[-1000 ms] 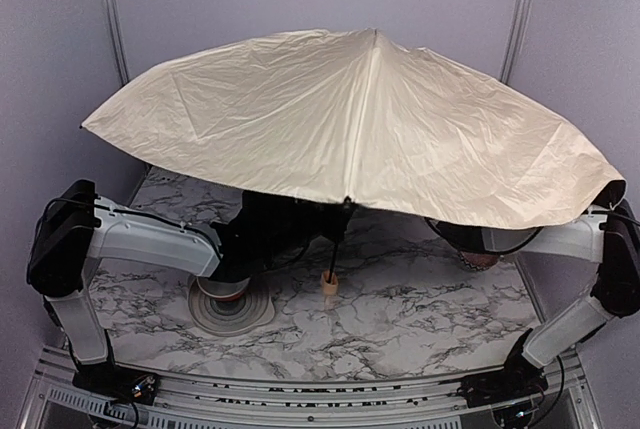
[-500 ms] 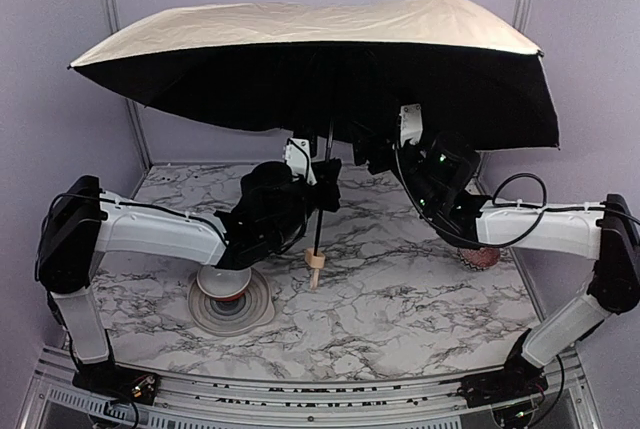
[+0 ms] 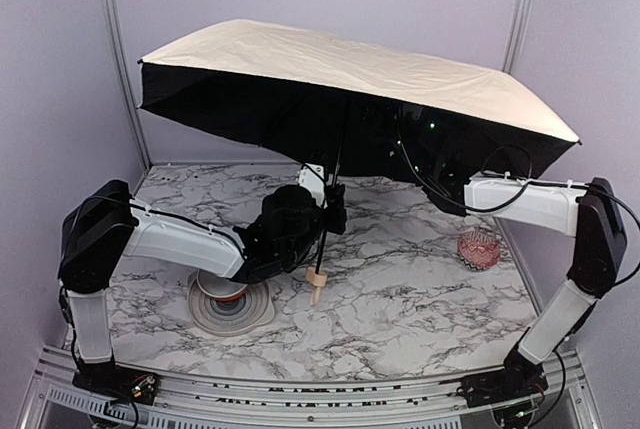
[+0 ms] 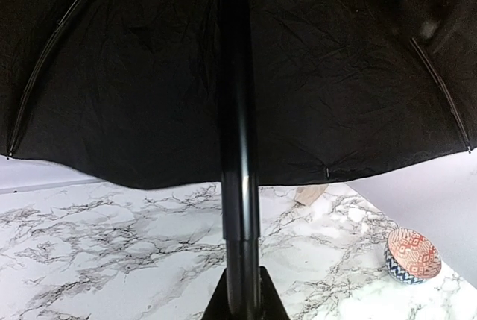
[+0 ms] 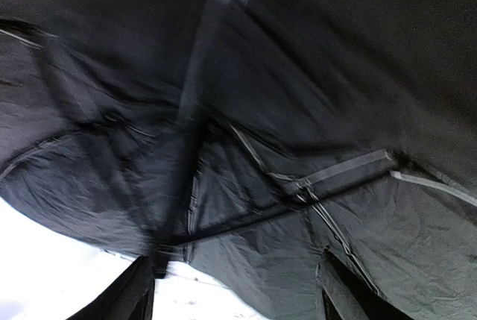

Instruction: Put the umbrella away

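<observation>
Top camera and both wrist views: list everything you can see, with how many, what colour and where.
umbrella: one, cream outside, black lining, open above mid-table; black shaft upright, tan handle low.
patterned bowl: one, red-orange, on the table's right side.
white bowl: one, white and red, near left, on a mat.
mat: one, grey, round, under that bowl.
table: one, white-grey marble.
left gripper: black, closed on the shaft.
right gripper: black, up under the canopy; blurred, state unclear.
</observation>
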Motion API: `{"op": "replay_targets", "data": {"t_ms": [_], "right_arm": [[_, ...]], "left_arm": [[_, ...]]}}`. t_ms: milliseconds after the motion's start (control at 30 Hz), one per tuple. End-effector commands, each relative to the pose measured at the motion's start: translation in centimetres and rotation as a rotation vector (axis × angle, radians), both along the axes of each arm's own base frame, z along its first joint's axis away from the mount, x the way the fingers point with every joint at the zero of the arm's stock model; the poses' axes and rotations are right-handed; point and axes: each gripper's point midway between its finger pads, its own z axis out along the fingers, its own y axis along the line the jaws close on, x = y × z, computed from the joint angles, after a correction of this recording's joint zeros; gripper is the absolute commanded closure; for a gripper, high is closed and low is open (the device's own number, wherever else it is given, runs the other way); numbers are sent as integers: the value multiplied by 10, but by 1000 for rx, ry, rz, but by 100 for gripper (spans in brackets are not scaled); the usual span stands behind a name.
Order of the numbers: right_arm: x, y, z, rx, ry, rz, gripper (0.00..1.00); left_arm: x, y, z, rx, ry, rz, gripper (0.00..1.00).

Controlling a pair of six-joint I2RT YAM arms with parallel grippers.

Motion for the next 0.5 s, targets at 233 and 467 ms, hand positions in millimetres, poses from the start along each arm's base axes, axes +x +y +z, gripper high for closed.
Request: {"op": "replay_targets", "data": {"t_ms": [233, 467], "right_arm": [[23, 20, -6, -7, 14, 89, 31], [5, 9, 1, -12, -14, 11, 38]], "left_arm": [[5, -4, 21, -78, -61, 34, 100], [7, -3, 18, -68, -63, 44, 100]]}}
